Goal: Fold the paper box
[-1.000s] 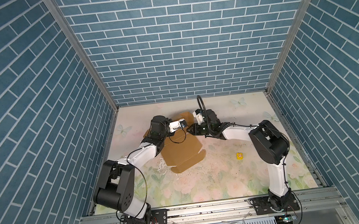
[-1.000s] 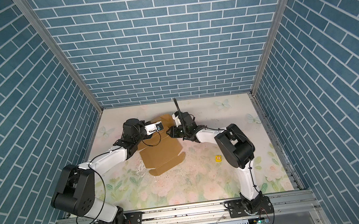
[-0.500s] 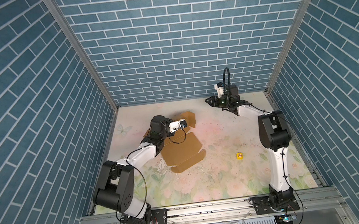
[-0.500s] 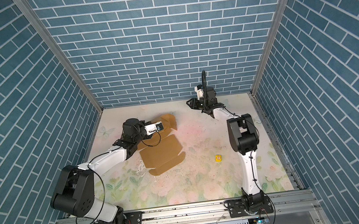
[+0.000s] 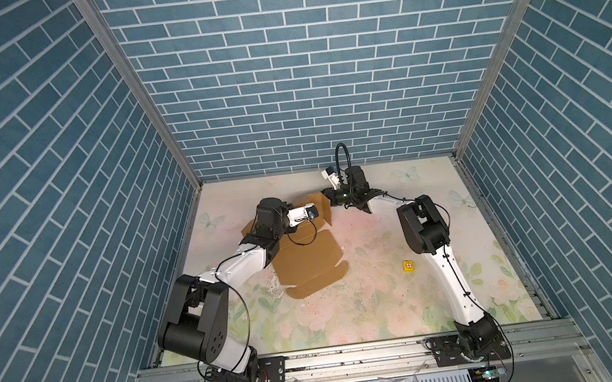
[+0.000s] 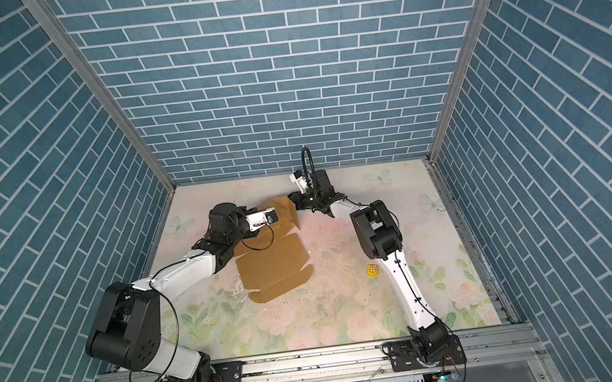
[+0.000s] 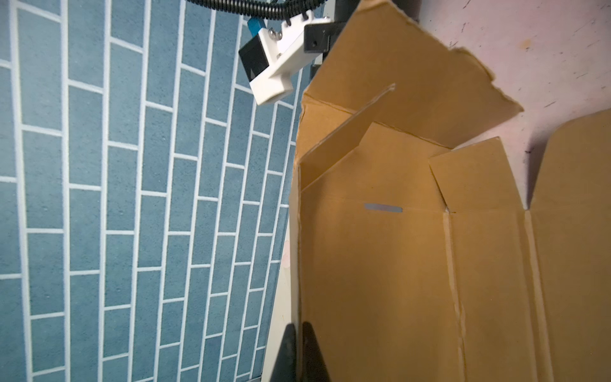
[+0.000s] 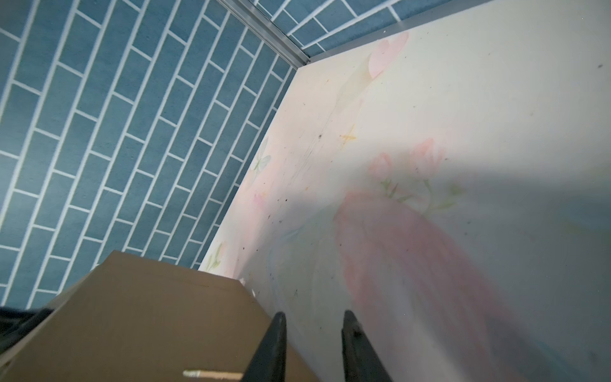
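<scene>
Both top views show the plain brown die-cut cardboard paper box [image 5: 310, 256] on the floral-printed tabletop [image 5: 387, 300] near its back edge, left of centre — far flaps raised. The left gripper [image 7: 299, 327] pinches a creased upright wall; the right gripper [image 8: 312, 319], jaws spread, is just beside a raised flap.

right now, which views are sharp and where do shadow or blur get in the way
Both top views: sharp and evenly lit, the wide-angle lens splaying the walls, hardly any shadow around the paper box. Left wrist view: cardboard creases crisp, the left gripper only a dark silhouette. Right wrist view: brick wall fairly sharp, a broad grey shadow across the table, the near cardboard out of focus.
</scene>
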